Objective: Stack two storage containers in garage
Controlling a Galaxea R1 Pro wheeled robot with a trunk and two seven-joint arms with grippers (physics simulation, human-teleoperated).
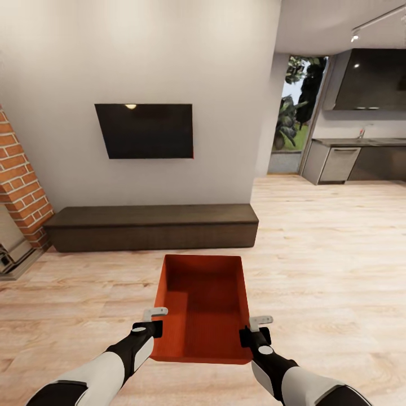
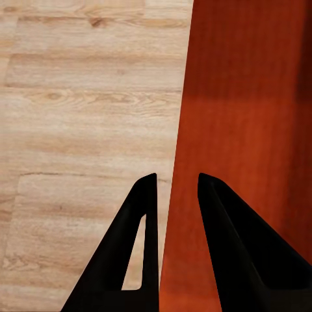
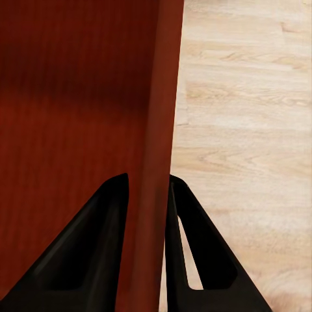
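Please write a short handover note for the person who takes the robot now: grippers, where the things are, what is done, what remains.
Left gripper: shut on the bin's left wall.
Right gripper: shut on its right wall.
The orange-red bin is held between both arms, empty, above the wood floor, facing the dark bench and TV.
Done: one bin gripped, in the living room.
Left: carry it to the garage, set it down, fetch the second bin, stack it.

Light wood-plank floor (image 1: pixel 327 265) (long dark bench (image 1: pixel 152 226) on it).
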